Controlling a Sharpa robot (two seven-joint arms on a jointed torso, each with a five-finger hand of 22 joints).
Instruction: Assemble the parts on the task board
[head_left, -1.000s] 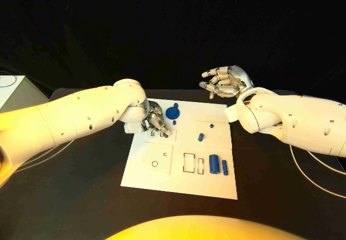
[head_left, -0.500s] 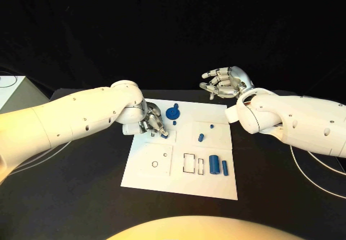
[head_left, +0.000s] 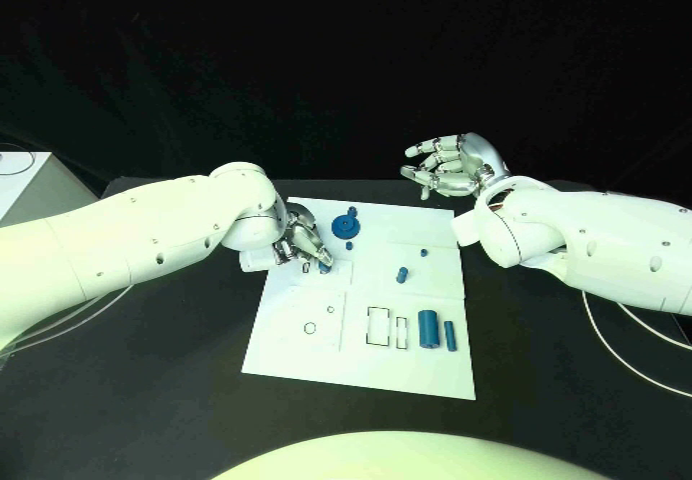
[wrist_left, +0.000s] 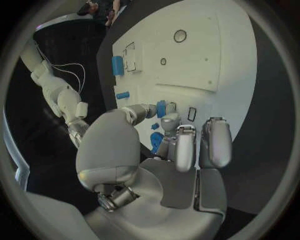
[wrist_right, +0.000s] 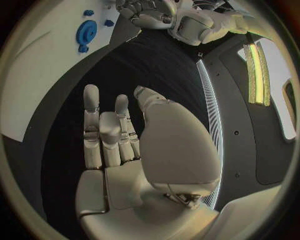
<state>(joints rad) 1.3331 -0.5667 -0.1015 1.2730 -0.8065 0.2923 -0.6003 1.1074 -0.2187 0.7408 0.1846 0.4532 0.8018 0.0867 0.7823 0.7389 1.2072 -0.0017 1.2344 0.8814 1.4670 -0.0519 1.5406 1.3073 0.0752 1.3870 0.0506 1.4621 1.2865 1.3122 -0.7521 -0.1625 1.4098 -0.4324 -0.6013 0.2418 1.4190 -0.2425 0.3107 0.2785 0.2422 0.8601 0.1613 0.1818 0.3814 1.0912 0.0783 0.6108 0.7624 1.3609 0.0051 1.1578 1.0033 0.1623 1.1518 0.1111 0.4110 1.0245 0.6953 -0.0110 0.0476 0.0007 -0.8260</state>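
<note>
The left robot hand (head_left: 304, 246) sits at the upper left of the task board (head_left: 310, 350), fingers curled down, pinching a small blue part (wrist_left: 161, 108) at its tips. The right robot hand (head_left: 450, 166) hovers above the board's upper right edge, fingers loosely spread, holding nothing. Blue parts in the head view: 1 gear (head_left: 346, 225) at upper centre, 4 small pegs (head_left: 402, 272) around the gear and in the middle, 2 cylinders (head_left: 428, 323) at lower right. They look stiff, light and smooth, likely slippery; best pinched across their sides. The desk (head_left: 130, 400) is black.
</note>
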